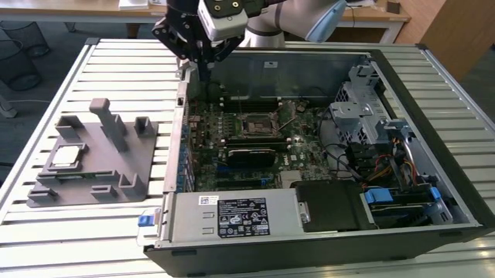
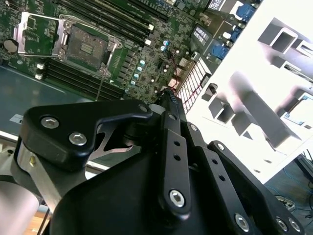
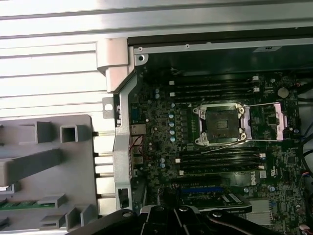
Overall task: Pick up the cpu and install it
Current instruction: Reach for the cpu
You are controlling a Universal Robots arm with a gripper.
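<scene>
Exterior view first: the jaws hang above the far corner of the open computer case (image 1: pixel 371 58), over its wall on the exterior view's left. They look drawn narrow and carry nothing. The cpu (image 1: pixel 66 157) lies flat in the grey holder tray (image 1: pixel 116 176) on the slatted desk (image 1: pixel 77 231), well apart from the jaws and outside the case. So I judge the pick not yet made.

The socket (image 1: pixel 255 124) sits bare on the motherboard (image 1: pixel 232 174). In the first wrist view I can see the socket (image 3: pixel 220 122) with its load plate (image 3: pixel 271 120) swung back beside it, so the contacts lie exposed.

My worries from here:
- The cpu is thin and sits low in its recess, with tray posts (image 1: pixel 104 119) standing near. Jaws brought in at a narrow setting or off-square could strike a post, or pinch only a corner and let the chip slip.
- The case wall stands between tray and socket, and a low carry could clip it.
- A chip set down tilted or turned the wrong way could damage the socket contacts.
- The loose lever wire (image 3: pixel 222 147) by the socket could snag.
</scene>
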